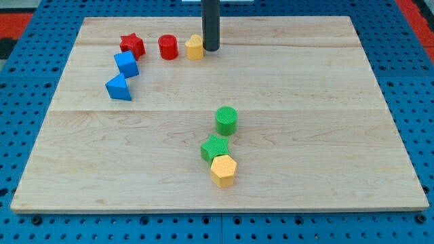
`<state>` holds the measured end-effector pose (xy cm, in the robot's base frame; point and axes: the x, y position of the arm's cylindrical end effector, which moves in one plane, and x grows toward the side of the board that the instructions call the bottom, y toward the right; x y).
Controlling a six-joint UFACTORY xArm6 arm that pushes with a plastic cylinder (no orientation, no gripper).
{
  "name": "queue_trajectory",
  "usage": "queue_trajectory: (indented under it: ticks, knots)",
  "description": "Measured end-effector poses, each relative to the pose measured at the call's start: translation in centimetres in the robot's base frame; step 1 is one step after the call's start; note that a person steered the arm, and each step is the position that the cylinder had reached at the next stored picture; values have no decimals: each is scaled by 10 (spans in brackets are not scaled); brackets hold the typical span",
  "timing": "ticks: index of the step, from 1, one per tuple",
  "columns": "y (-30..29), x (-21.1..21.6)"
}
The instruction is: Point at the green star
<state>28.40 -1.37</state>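
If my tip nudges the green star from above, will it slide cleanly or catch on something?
The green star looks squat and flat-bottomed, so it should slide rather than tip or roll. It seems to touch the yellow hexagon just below, so that would probably move too. My tip is far off, beside the yellow block at the view's top.

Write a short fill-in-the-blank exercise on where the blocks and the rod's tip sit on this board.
1. My tip stands at the view's top, right beside the ____ block.
2. The green star touches the yellow hexagon and lies below the green ____.
3. The red cylinder sits between the yellow block and the red ____.
4. The number of blue blocks on the wooden board is ____.

Missing words: yellow; cylinder; star; two
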Motion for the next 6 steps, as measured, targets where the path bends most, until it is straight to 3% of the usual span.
queue_trajectory:
  ticks: [1, 2, 3, 4, 5, 6]
  knots:
    - [14, 27]
    - [66, 64]
    - [98, 126]
    - [101, 195]
    - [76, 231]
    - [29, 231]
